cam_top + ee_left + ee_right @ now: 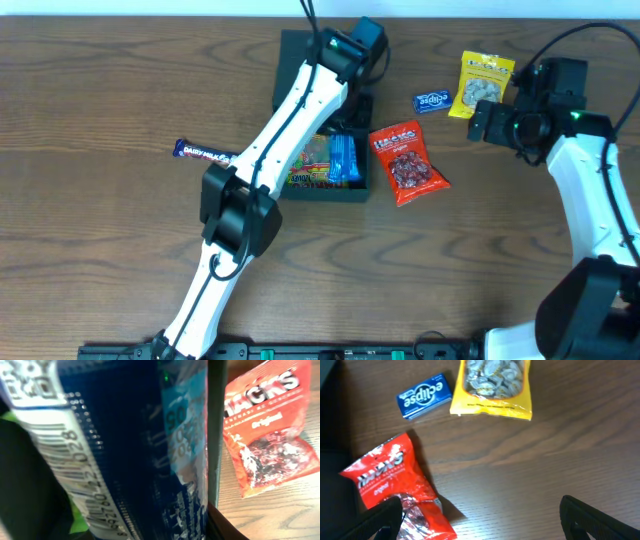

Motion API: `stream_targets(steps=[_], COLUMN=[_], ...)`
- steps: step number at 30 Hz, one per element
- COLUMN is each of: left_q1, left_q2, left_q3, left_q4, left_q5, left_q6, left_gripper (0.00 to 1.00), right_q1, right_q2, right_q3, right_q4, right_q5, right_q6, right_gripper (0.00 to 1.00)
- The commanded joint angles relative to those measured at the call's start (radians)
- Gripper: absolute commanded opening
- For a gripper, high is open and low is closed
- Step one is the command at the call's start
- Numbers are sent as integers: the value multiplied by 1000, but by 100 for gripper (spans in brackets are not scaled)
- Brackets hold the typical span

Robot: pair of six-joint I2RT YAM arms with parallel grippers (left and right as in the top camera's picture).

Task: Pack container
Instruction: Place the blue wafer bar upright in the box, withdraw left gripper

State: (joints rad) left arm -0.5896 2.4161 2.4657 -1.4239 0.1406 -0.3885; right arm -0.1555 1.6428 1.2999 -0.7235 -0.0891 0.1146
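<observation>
The left hand (355, 100) is down inside the container (295, 70), toward its far end, and the overhead view does not show its fingers. The left wrist view sits so close to a blue packet (125, 460) with a white barcode strip that the foil fills most of the picture. I cannot tell whether the hand is clamped on that packet or only next to it. Seen from overhead, the blue packet lies in the near right part of the container, with brightly printed packets (308, 160) beside it on the left.

The container, a dark teal-green box, sits on the wooden tabletop (100, 250) a little left of the middle and toward the far edge. Its inside shows from above, and the left arm (290, 120) crosses it diagonally. Just outside its right wall lies a red Hacks packet (407, 162), face up, its upper corner right at the wall. On the other side, a Dairy Milk bar (205, 152) lies apart from the container.

The right hand (480, 522) hovers over bare wood with its two dark fingertips (380, 520) spread wide and nothing between them. In its wrist view the red packet is at the left. Farther off are a small blue Eclipse box (424, 395) and a yellow packet (492, 385) with a clear window showing pale pieces. The box and the yellow packet lie near each other without touching, well to the right of the container.
</observation>
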Motion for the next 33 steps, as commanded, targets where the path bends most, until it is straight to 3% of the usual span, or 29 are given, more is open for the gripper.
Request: stream_targets(steps=[1,5,7,8,9,10,14,20,25,26,28,33], left_q1=[-2,-2,-2,-2,-2,-2,22,83,183,208,267,432], left_q2=[-9,-9,-9,-9,-9,-9,-10,-42,-100,-100,-99,-99], left_q3=[-35,-47,-47,-47,-47,-47,-9,113,119,118,109,55], left_q4=[30,77,79,79,78,74,11,-91,-117,-133,-171,-240], left_q5=[58,67,71,70,70,61,43,7,-118,-155,-227,-140], left_q6=[-14,-7,3,12,27,40,42,-19,-48,-56,-88,-274], left_gripper=[7,8,13,26,64,86,98,97,100,93,91,92], right_q1=[-16,-16,-16,-16,-16,-16,-16,-16,-16,-16,-16,-16], right_q2=[-3,-3,-3,-3,-3,-3,-3,-3,-3,-3,-3,-3], right_q3=[8,8,8,8,8,8,8,8,8,8,8,8], right_q4=[-3,-3,-3,-2,-2,-2,2,1,0,0,-3,-8], right_q5=[3,3,3,3,3,3,3,3,3,3,3,3], right_q6=[11,11,11,11,11,11,11,11,11,11,11,11], right_gripper=[99,99,99,99,99,99,99,99,99,99,99,99])
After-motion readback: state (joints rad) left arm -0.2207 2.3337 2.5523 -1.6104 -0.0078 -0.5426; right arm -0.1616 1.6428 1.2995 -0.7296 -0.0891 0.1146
